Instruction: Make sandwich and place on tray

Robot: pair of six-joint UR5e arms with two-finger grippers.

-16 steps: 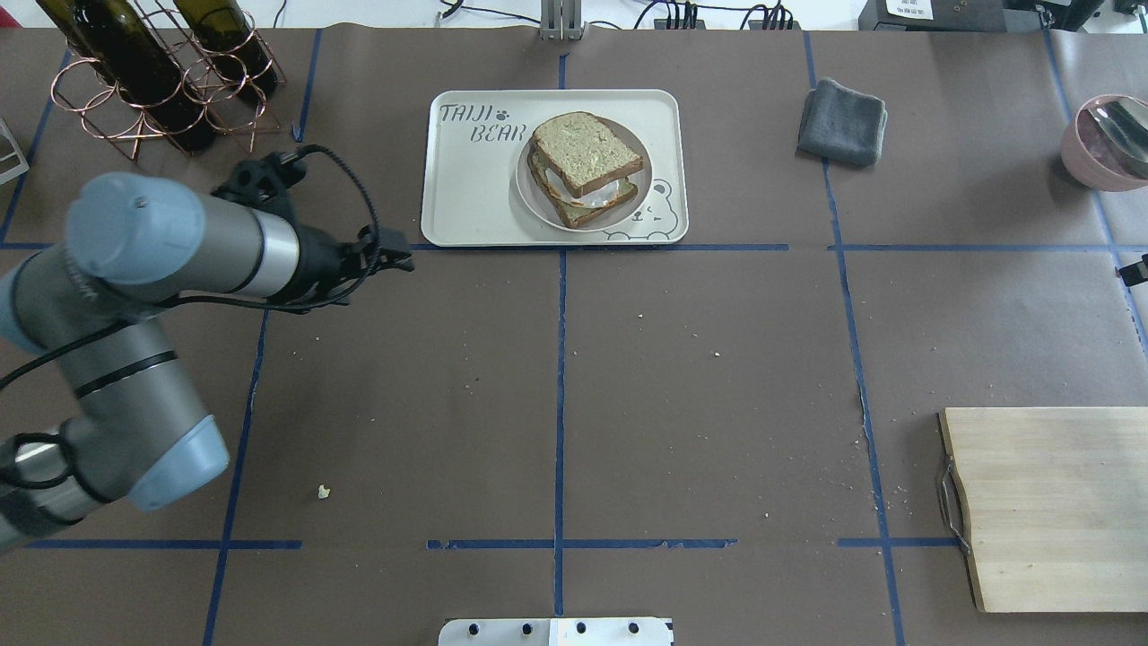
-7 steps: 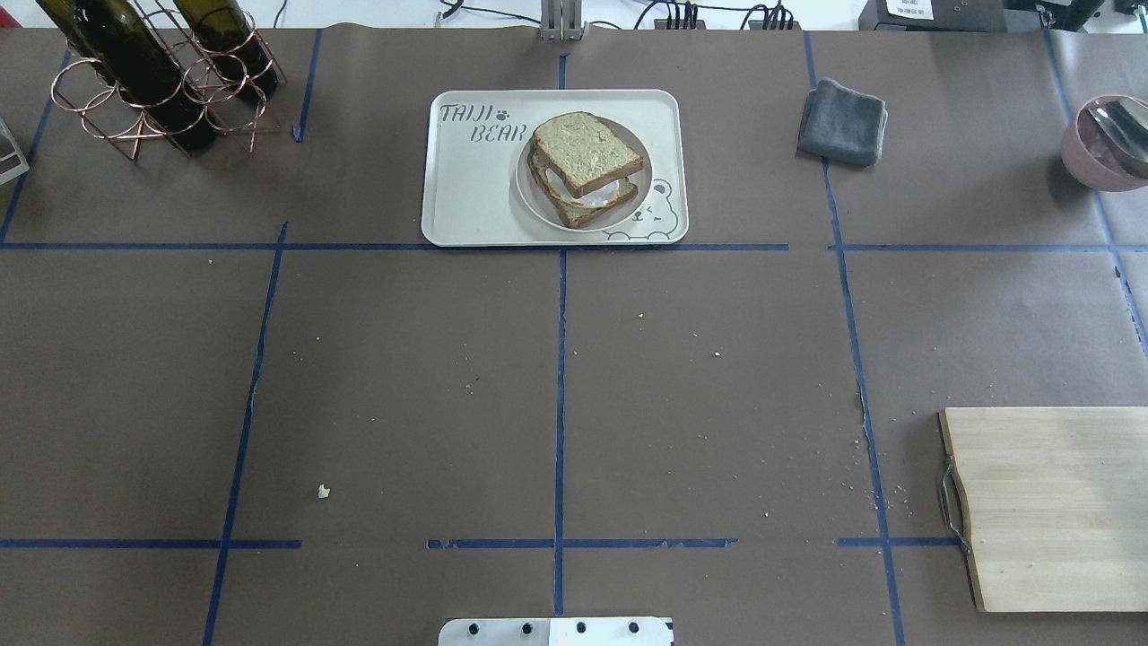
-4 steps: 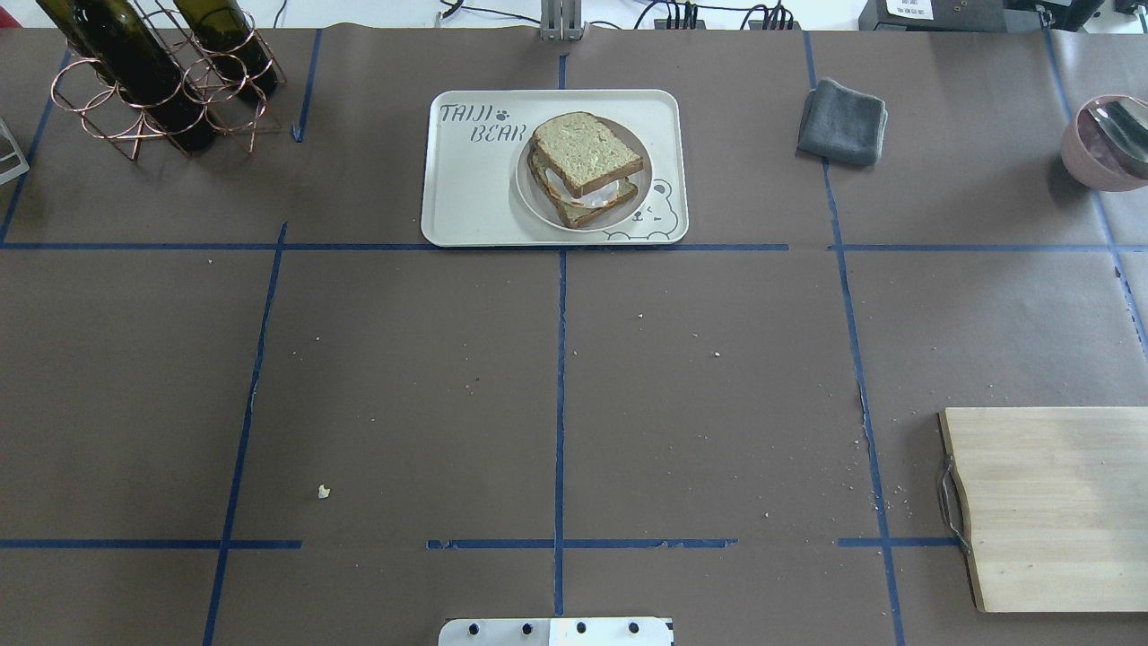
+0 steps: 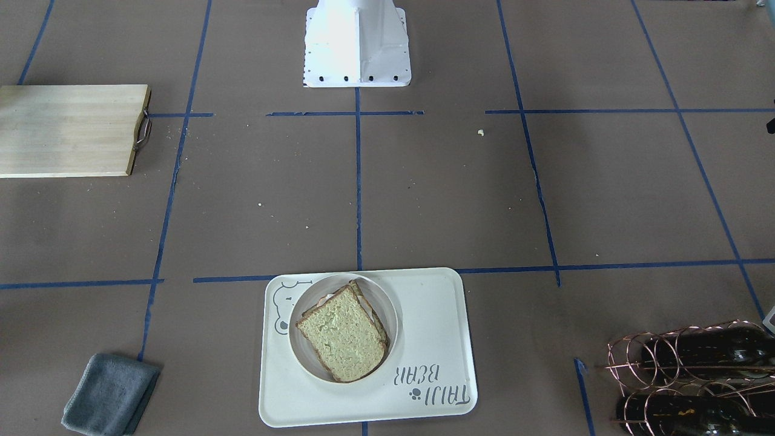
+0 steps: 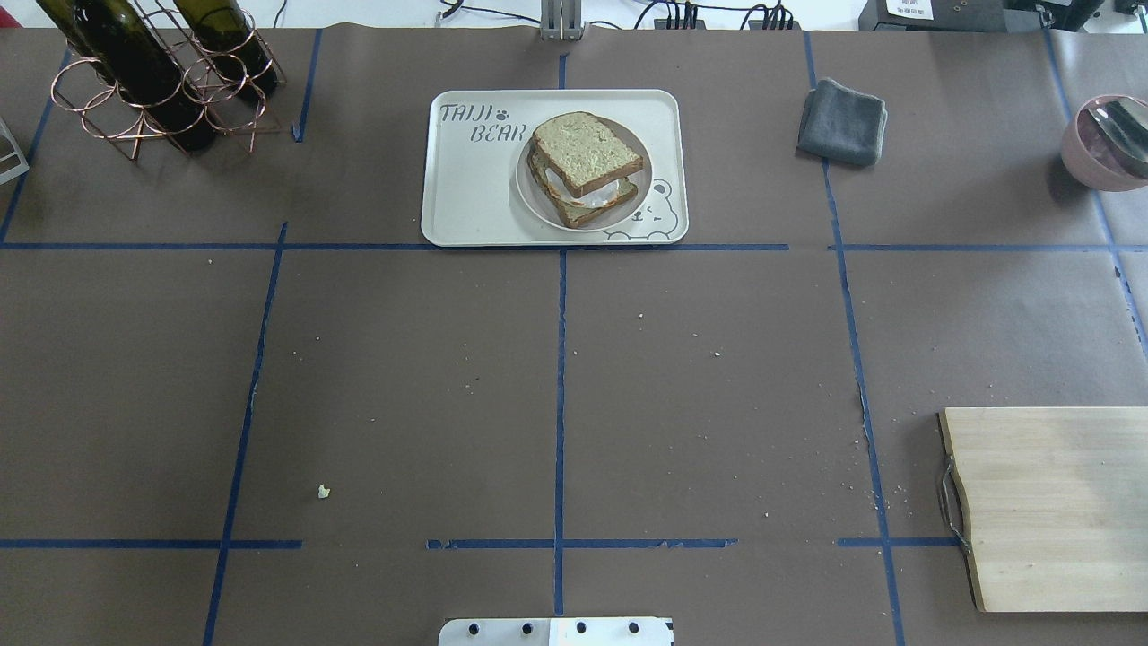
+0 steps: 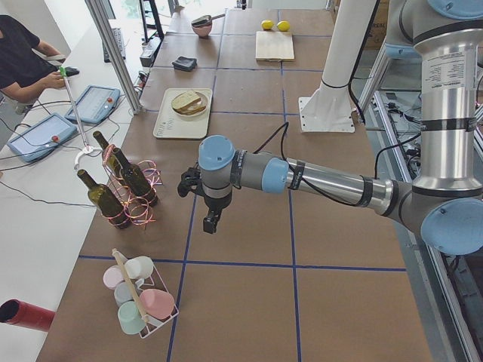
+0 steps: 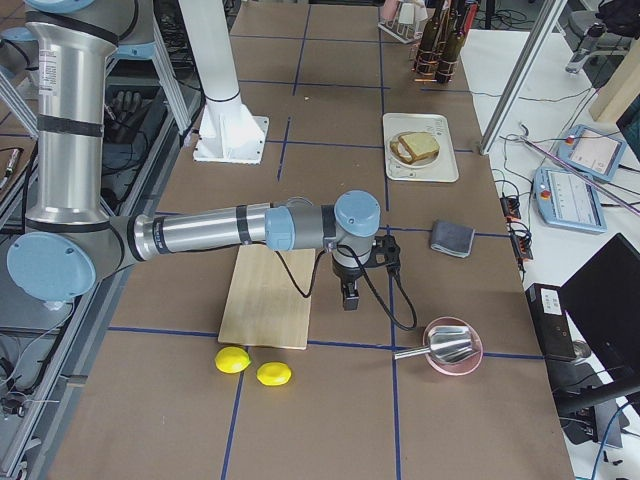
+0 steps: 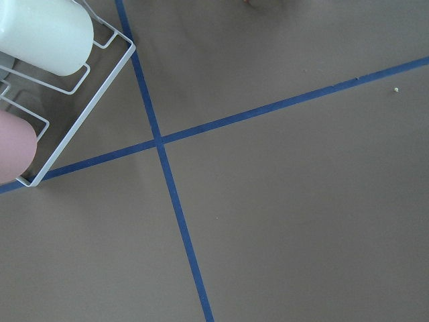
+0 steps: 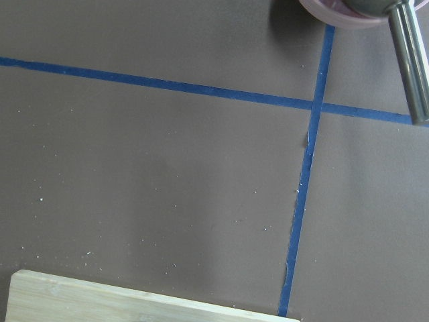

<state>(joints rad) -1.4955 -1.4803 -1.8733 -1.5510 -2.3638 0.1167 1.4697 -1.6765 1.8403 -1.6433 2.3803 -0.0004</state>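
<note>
- The sandwich [image 5: 587, 166] is sitting assembled on a small round white plate [image 4: 306, 356]. The top slice is lying askew over the bottom one, and a strip of white egg is showing between them in the overhead view.
- The plate is resting inside the tray [image 5: 466, 197], toward the end with the bear drawing. The tray is lying flat at the far middle of the table, across the centre tape line.
- The left gripper [image 6: 212, 223] is showing only in the left side view. It is hanging fingers-down above bare table paper, between the wine bottle rack [image 5: 152, 90] and the wire cup rack [image 6: 139, 298]. I cannot tell whether its jaws are apart or together.
- The right gripper [image 7: 348, 298] is showing only in the right side view. It is pointing down just beside the cutting board [image 5: 1049, 502], near the pink bowl [image 7: 455, 347]. I cannot tell its jaw state either.
- Both grippers are standing well apart from the tray, and nothing is visible in either.
- A folded grey cloth [image 5: 843, 121] is lying to the right of the tray in the overhead view.
- Two lemons [image 7: 253, 366] are lying past the board's near end.
</note>
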